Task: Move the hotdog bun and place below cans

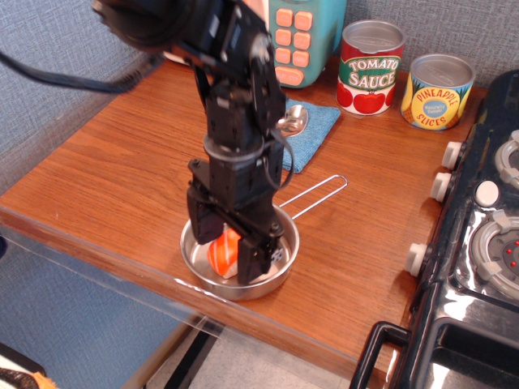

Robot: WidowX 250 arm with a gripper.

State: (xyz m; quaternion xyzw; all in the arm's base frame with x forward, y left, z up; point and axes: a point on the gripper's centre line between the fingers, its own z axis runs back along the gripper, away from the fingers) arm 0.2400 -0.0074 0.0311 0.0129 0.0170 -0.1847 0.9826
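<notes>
The hotdog bun (225, 252), orange with pale stripes over a white base, lies in a small steel pan (280, 271) near the table's front edge. My gripper (229, 258) reaches down into the pan, one black finger on each side of the bun and touching it, so it is shut on the bun. The bun still rests in the pan, and the fingers hide most of it. The two cans stand at the back right: the red-and-white Tomato Sauce can (370, 70) and the shorter yellow-and-blue Pineapple Slices can (436, 91).
A blue cloth (310, 130) with a red-handled spoon (293, 121) lies behind the pan. A teal toy microwave (304, 36) stands at the back. A black toy stove (478, 243) borders the right side. The pan's wire handle (318, 197) points toward the cans.
</notes>
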